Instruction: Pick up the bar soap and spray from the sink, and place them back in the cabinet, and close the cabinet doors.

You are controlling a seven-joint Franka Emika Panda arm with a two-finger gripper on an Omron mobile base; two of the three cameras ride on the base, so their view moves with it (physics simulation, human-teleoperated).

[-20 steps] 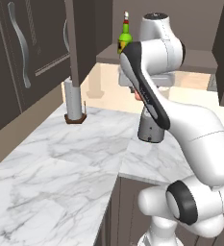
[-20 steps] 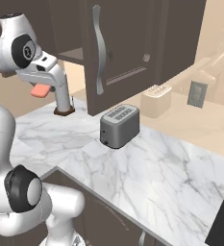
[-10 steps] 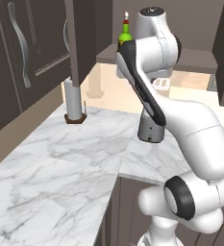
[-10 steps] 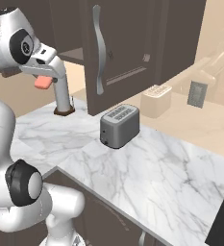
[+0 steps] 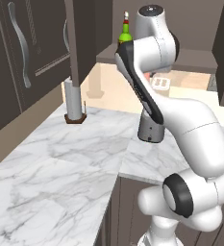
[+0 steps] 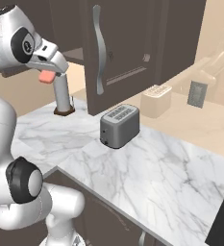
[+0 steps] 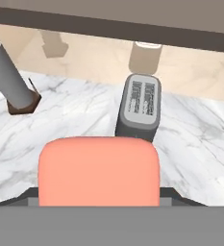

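While the claw (image 6: pixel 47 77) is clamped on the bar soap (image 7: pixel 99 170) (1 of 2 items), next it has to lift it onto the cabinet (image 6: pixel 128 43) shelf above.

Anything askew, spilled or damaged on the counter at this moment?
Nothing stands out. The toaster and paper towel holder stand upright on the marble counter; the gripper holds the bar soap above it.

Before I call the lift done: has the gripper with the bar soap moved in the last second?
Yes. In the right base view the gripper, shut on the bar soap, has risen against the grey cylinder behind it.
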